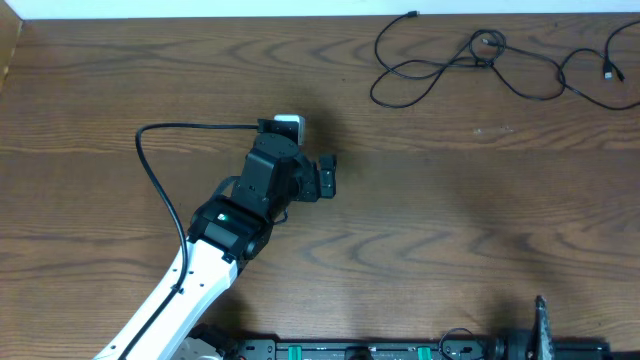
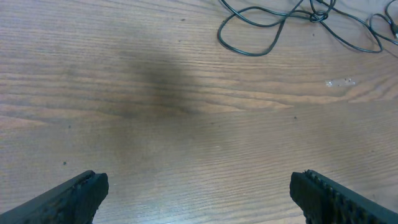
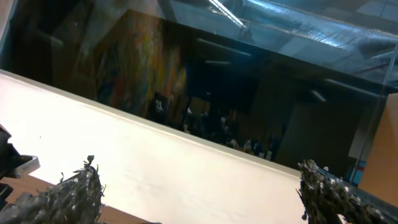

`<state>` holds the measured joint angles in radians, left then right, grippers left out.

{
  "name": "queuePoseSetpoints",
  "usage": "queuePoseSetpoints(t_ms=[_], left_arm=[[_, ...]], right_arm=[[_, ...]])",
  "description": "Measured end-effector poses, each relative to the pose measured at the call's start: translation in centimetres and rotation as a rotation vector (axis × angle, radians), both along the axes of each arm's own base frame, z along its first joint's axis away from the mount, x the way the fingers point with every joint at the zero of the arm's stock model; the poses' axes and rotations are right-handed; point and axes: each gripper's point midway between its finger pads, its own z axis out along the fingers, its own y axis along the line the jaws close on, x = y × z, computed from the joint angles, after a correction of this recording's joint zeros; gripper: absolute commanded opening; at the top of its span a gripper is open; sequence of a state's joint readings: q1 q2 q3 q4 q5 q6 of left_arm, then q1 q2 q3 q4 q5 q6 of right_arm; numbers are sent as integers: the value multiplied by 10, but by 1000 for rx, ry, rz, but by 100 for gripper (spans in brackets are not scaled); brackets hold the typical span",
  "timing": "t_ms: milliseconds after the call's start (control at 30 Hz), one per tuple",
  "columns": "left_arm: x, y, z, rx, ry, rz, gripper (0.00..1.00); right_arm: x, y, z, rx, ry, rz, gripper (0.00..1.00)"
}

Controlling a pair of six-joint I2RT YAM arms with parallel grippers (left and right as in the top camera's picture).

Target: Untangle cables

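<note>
The cables are thin black cords lying looped together on the wooden table at the far right. A further strand with a small plug end lies by the right edge. My left gripper hovers mid-table, well left of and nearer than the cables, open and holding nothing. In the left wrist view its fingers stand wide apart over bare wood, and the cables show at the top right. My right gripper is open and empty, pointing up at a pale wall. Only one tip of it shows overhead at the near edge.
The left arm's own thicker black wire arcs over the table to the left of the arm. A black and green base rail runs along the near edge. The white wall bounds the far edge.
</note>
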<state>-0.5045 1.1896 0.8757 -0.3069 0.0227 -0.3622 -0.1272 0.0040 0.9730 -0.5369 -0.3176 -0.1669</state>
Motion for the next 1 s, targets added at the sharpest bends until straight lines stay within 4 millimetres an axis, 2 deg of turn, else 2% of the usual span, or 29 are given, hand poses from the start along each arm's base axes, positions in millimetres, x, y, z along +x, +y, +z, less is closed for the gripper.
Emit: queuePoseSetpoints(t_ms=[133,467,600,833,1000], left_arm=[[0,0,0,0,0,0,100],[0,0,0,0,0,0,100],[0,0,0,0,0,0,100],[0,0,0,0,0,0,100],[0,0,0,0,0,0,100]], right_arm=[[14,-2,-8,-1,11,-1,99],[75,-10,-43,-7,-10,-4,99],[98,-13,-67,-5,5,-3,99],[126,-17,-107,-9,21,-11,99],[145,-22,-144,-8,65,-28,99]])
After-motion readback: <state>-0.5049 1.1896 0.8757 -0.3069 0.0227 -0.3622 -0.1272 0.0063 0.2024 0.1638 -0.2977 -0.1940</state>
